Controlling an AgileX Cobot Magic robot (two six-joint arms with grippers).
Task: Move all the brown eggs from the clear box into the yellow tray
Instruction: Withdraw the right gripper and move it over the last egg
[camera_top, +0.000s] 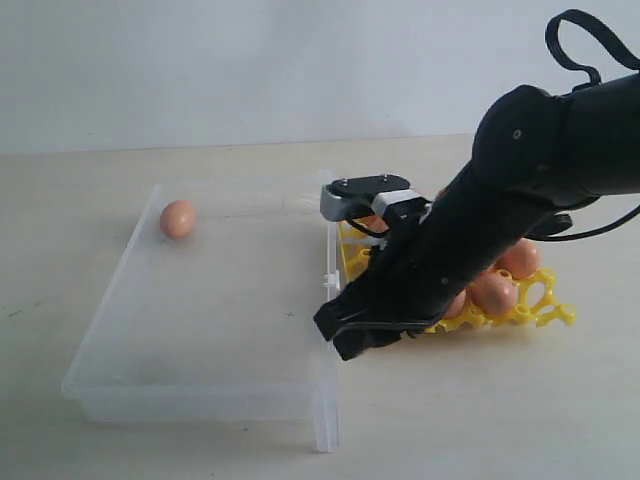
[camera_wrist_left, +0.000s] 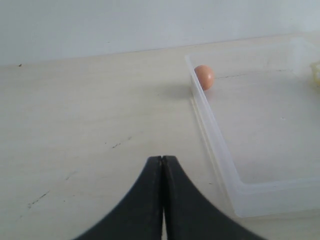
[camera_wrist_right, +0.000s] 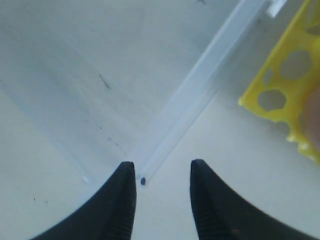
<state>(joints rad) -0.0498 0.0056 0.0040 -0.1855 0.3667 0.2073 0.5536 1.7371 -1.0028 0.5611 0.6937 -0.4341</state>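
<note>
One brown egg (camera_top: 178, 219) lies in the far left corner of the clear box (camera_top: 200, 400); the left wrist view shows the same egg (camera_wrist_left: 204, 77) against the box wall (camera_wrist_left: 220, 150). Other brown eggs (camera_top: 495, 292) sit in the yellow tray (camera_top: 545, 312), half hidden behind the right arm. My right gripper (camera_top: 345, 335) hangs over the box's right wall (camera_wrist_right: 200, 90), beside a corner of the tray (camera_wrist_right: 285, 75). Its jaws (camera_wrist_right: 162, 167) stand open and empty. My left gripper (camera_wrist_left: 162, 159) is shut on nothing, above bare table outside the box, and does not show in the exterior view.
A small white clasp (camera_top: 329, 278) sits on the box's right edge, close to the right arm. Pale tabletop (camera_top: 470, 420) surrounds the box and tray, with a plain wall behind.
</note>
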